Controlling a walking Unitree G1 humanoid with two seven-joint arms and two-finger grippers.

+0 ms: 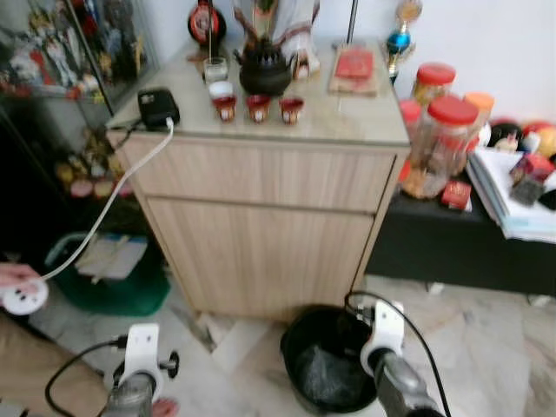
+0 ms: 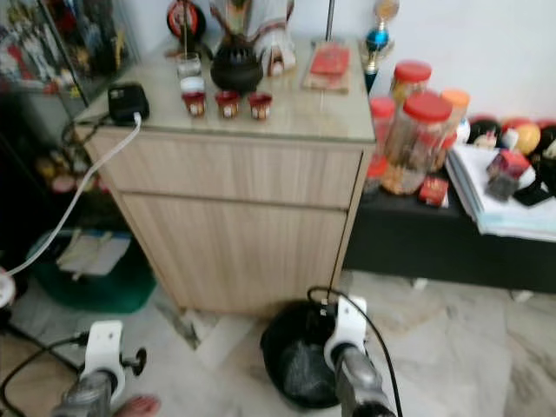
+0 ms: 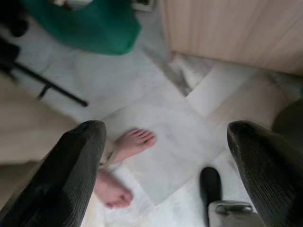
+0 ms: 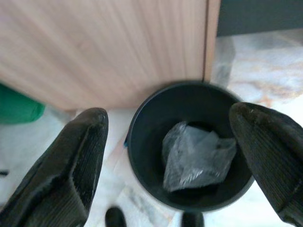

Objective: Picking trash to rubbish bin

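A black rubbish bin (image 1: 300, 339) stands on the marble floor in front of a wooden cabinet (image 1: 261, 226). A crumpled piece of clear plastic trash (image 4: 196, 153) lies inside the bin (image 4: 142, 137). My right gripper (image 4: 168, 116) hangs open above the bin with nothing between its fingers. My right arm (image 1: 387, 347) reaches over the bin's right rim. My left gripper (image 3: 165, 130) is open and empty above bare floor, left of the bin, with its arm (image 1: 139, 365) low at the front left.
A person's bare feet (image 3: 130, 144) stand under my left gripper, and a hand (image 1: 13, 276) shows at the far left. A green basin (image 1: 113, 287) sits left of the cabinet. A low black bench (image 1: 452, 252) with jars stands at the right.
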